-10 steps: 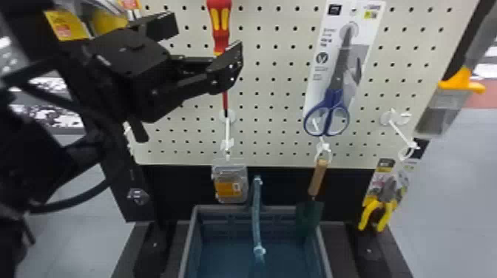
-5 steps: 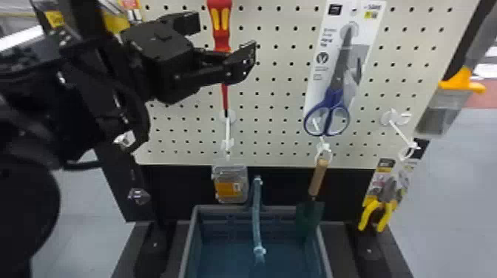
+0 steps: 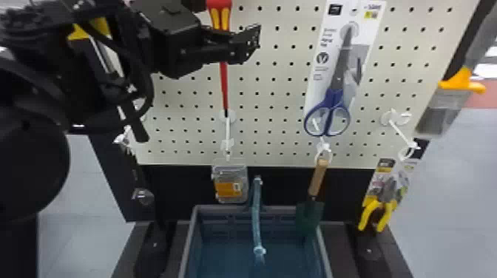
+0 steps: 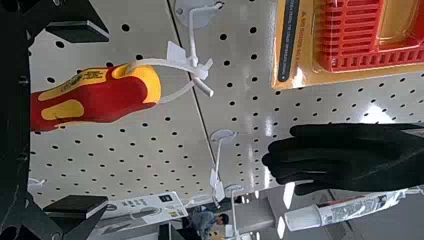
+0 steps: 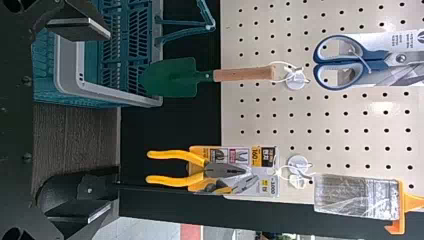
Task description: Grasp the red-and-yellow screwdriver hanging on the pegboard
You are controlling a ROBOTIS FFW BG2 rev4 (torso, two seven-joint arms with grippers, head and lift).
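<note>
Left pincer (image 4: 89,118) sat wide apart; the screwdriver (image 3: 223,81) looked light and stiff, prob best grabbed mid-handle (image 4: 95,100) lol.

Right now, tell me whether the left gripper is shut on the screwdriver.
No, the left gripper is open, with gaps either side of the screwdriver.

Small dark print runs along a yellow part of the screwdriver (image 4: 117,97). The scissors card (image 3: 371,26) bears a black square label (image 3: 335,9), a circled mark, lines of print and price figures. On the pliers card (image 5: 267,187) stand a black label (image 5: 268,156) and several figures. A dark printed strip (image 4: 288,42) marks the yellow package (image 4: 305,50), an orange label (image 3: 225,189) the clear plastic case (image 3: 229,169); print on the white tube (image 4: 357,209) is too small to read.
</note>
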